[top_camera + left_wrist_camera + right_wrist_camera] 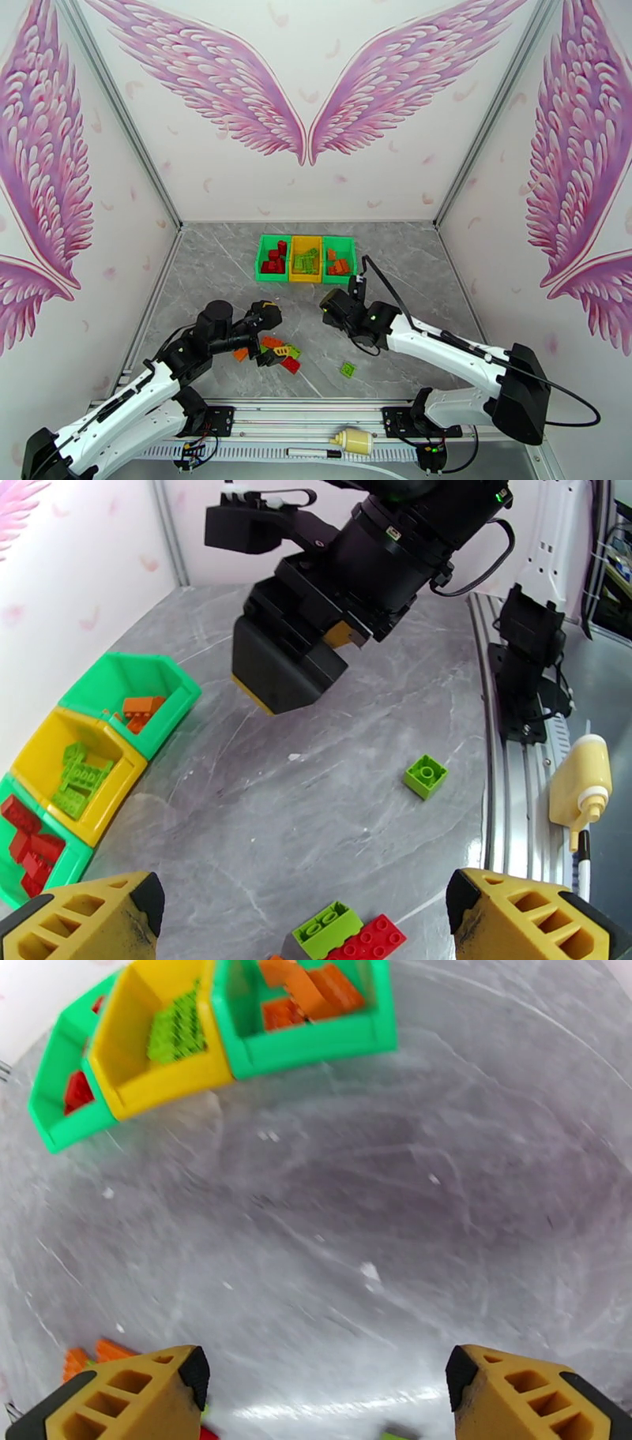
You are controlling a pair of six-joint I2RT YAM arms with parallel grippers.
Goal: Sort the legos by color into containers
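I am holding my right end effector (328, 1374) wide open and empty before the three bins (166, 1082) at twelve o'clock; my left end effector (304, 892), equally open, is hovering over the unsorted legos (328, 928), probably for picking next.

Green bins (259, 260), a yellow bin (305, 278), red, orange and lime bricks (347, 369), grey marbled table (221, 260)

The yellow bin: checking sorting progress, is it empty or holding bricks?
Not empty. The yellow bin has several lime green legos lying inside it; no other colour shows in it.
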